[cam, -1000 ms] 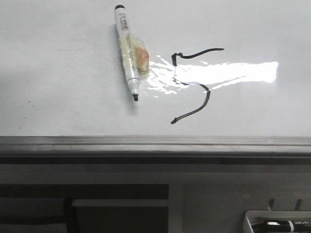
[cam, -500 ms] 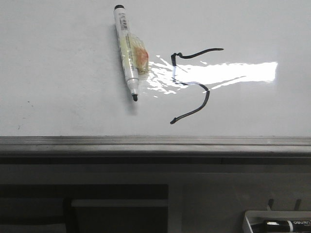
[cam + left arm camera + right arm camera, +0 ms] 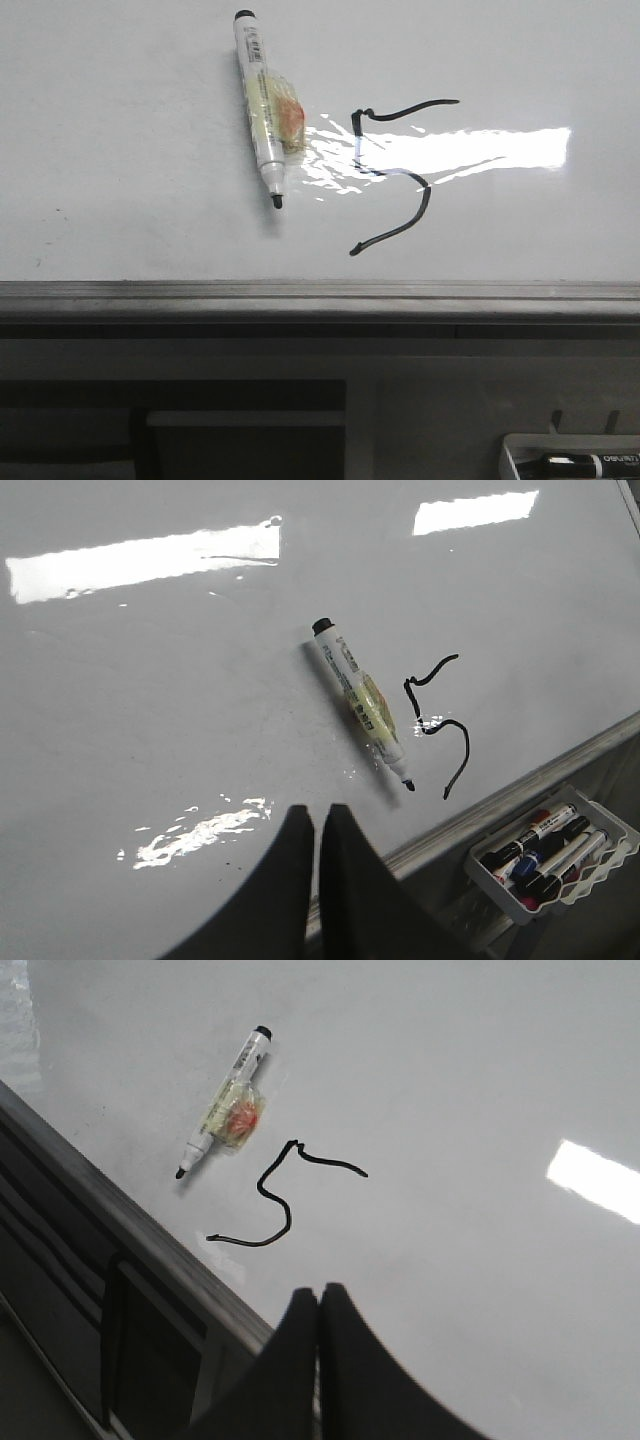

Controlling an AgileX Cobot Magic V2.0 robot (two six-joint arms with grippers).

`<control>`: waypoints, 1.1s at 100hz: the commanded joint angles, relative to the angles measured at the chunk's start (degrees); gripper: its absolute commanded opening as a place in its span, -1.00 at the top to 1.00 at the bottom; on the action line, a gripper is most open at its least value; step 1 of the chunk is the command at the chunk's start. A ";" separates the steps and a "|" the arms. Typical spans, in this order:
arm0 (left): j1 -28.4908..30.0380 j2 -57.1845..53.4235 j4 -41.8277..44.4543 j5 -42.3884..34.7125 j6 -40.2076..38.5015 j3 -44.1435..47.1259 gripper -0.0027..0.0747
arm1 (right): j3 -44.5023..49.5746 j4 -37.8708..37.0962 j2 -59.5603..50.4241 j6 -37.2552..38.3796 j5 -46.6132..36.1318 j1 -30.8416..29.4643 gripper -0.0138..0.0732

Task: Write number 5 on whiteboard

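A wobbly black number 5 (image 3: 395, 175) is drawn on the glossy whiteboard (image 3: 120, 150), partly over a glare patch. It also shows in the left wrist view (image 3: 440, 725) and the right wrist view (image 3: 285, 1200). A white marker pen (image 3: 263, 105) with yellowish tape lies flat on the board just left of the 5, tip toward the rail; it also shows in both wrist views (image 3: 365, 702) (image 3: 225, 1110). My left gripper (image 3: 317, 815) is shut and empty above the board's near edge. My right gripper (image 3: 319, 1294) is shut and empty, near the rail. Neither gripper shows in the front view.
A grey metal edge rail (image 3: 320, 292) runs along the board's near side. A small white tray (image 3: 555, 855) with several markers hangs below the rail at the right; it also shows in the front view (image 3: 575, 460).
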 commanded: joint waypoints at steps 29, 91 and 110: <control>7.30 -6.99 20.97 -17.48 -3.60 10.30 0.98 | -1.31 -1.01 0.54 0.29 -4.10 -0.44 0.79; 33.21 -21.72 -2.47 -16.48 -1.92 29.75 0.98 | -1.31 -1.01 0.54 0.29 -4.10 -0.44 0.79; 35.37 -21.72 -10.19 -10.55 3.51 29.75 0.98 | -1.31 -1.01 0.54 0.29 -4.10 -0.44 0.79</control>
